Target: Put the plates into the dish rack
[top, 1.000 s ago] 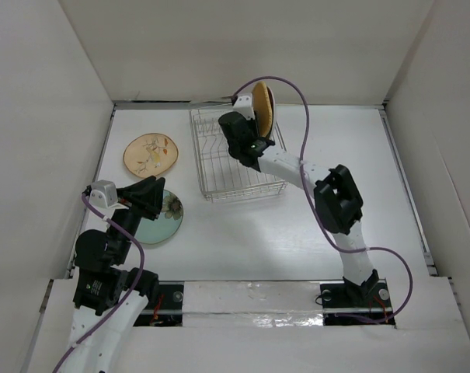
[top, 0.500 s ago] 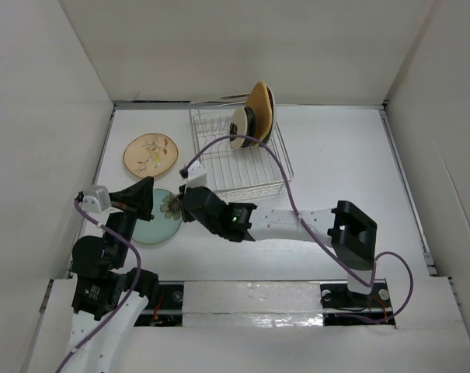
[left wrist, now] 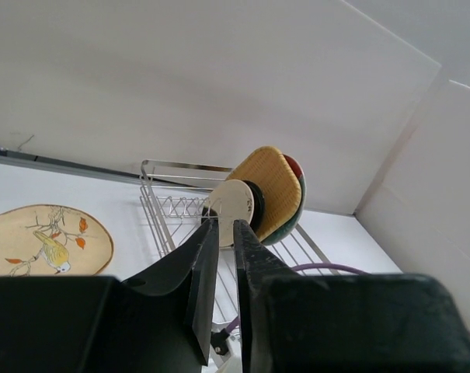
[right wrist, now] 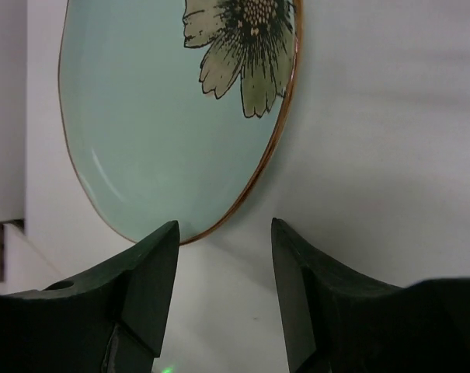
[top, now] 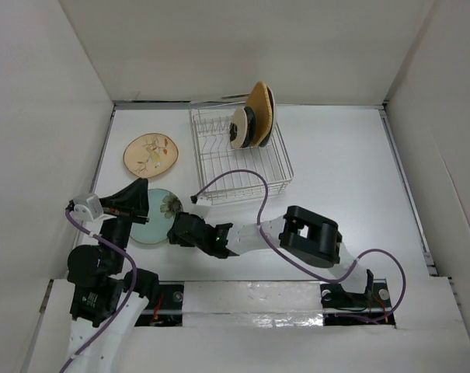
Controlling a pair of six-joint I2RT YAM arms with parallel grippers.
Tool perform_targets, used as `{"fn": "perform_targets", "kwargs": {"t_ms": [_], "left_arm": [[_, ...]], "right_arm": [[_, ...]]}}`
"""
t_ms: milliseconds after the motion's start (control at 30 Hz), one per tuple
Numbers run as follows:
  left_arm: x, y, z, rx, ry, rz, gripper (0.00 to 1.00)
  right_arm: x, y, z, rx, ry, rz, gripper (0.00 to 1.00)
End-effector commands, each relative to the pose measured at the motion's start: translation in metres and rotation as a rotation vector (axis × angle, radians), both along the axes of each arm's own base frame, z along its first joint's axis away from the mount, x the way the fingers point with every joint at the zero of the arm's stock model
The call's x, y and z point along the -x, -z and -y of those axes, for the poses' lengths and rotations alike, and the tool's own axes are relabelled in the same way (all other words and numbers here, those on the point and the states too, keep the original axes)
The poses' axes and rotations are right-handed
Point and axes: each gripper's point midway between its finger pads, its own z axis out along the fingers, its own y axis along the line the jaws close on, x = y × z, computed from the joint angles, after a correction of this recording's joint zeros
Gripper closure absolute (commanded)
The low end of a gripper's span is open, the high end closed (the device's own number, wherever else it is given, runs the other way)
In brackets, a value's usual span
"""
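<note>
The left claw (top: 132, 199) hung barely parted and empty near the pale green plate (top: 153, 225), which lay flat on the counter (top: 335, 155). The right claw (right wrist: 223, 227), half open, faced the plate's rim, apparently lining up to pinch it for the dish rack (top: 219, 167) beyond.

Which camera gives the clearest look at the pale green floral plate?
Right wrist: the pale green floral plate fills the upper frame up close, with its flower print and brown rim sharp, though it is cropped at the top. Top external shows it small and partly covered. Left wrist does not show it.
</note>
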Motion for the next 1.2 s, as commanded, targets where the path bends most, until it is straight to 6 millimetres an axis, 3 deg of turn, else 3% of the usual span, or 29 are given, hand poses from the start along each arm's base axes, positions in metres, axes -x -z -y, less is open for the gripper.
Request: {"fn": "perform_targets", "kwargs": {"t_ms": [0, 67, 233, 300, 367, 433, 533, 667, 700, 733, 833, 933, 967, 1000, 1067, 1100, 1167], "left_arm": [[0.013, -0.02, 0.001, 0.031, 0.025, 0.074, 0.88], [0.015, -0.021, 0.0, 0.034, 0.028, 0.08, 0.87], [0.019, -0.025, -0.002, 0.038, 0.02, 0.096, 0.86], [0.019, -0.021, -0.003, 0.034, 0.014, 0.081, 0.86], [0.02, -0.022, -0.004, 0.034, 0.013, 0.086, 0.86], [0.02, -0.022, -0.004, 0.034, 0.015, 0.087, 0.85], [0.021, -0.022, -0.003, 0.035, 0.021, 0.089, 0.85], [0.021, -0.022, -0.002, 0.032, 0.025, 0.086, 0.84], [0.02, -0.022, -0.003, 0.031, 0.02, 0.086, 0.84], [0.02, -0.021, -0.003, 0.031, 0.017, 0.084, 0.84], [0.02, -0.024, -0.005, 0.033, 0.009, 0.09, 0.84], [0.02, -0.027, -0.007, 0.033, -0.004, 0.098, 0.84], [0.02, -0.027, -0.007, 0.033, -0.004, 0.098, 0.84], [0.023, -0.03, -0.009, 0.035, -0.01, 0.108, 0.83], [0.024, -0.033, -0.01, 0.039, -0.011, 0.115, 0.83], [0.024, -0.034, -0.01, 0.041, -0.011, 0.117, 0.83], [0.027, -0.036, -0.01, 0.045, -0.008, 0.124, 0.83]], "right_arm": [[0.0, -0.004, -0.013, -0.133, 0.092, -0.085, 0.43], [0.0, 0.006, -0.014, -0.146, 0.112, -0.111, 0.43], [-0.025, 0.025, -0.013, -0.212, 0.187, -0.192, 0.49], [-0.023, 0.034, -0.016, -0.235, 0.19, -0.218, 0.52], [-0.026, 0.04, -0.014, -0.226, 0.198, -0.233, 0.64], [-0.026, 0.042, -0.009, -0.225, 0.211, -0.234, 0.84], [-0.024, 0.037, -0.002, -0.254, 0.216, -0.229, 1.0], [-0.007, 0.017, 0.004, -0.255, 0.175, -0.152, 1.0], [0.002, 0.002, 0.0, -0.291, 0.148, -0.119, 1.0], [0.001, -0.007, 0.004, -0.287, 0.158, -0.076, 1.0], [-0.001, -0.059, 0.01, -0.277, 0.149, 0.083, 1.0], [-0.018, -0.139, 0.018, -0.257, 0.145, 0.302, 1.0], [-0.021, -0.138, 0.022, -0.218, 0.146, 0.338, 1.0], [-0.028, -0.165, 0.026, -0.223, 0.183, 0.386, 1.0], [-0.035, -0.188, 0.031, -0.17, 0.192, 0.47, 1.0], [-0.045, -0.211, 0.037, -0.191, 0.22, 0.5, 1.0], [-0.066, -0.23, 0.051, -0.163, 0.257, 0.553, 1.0]]}}
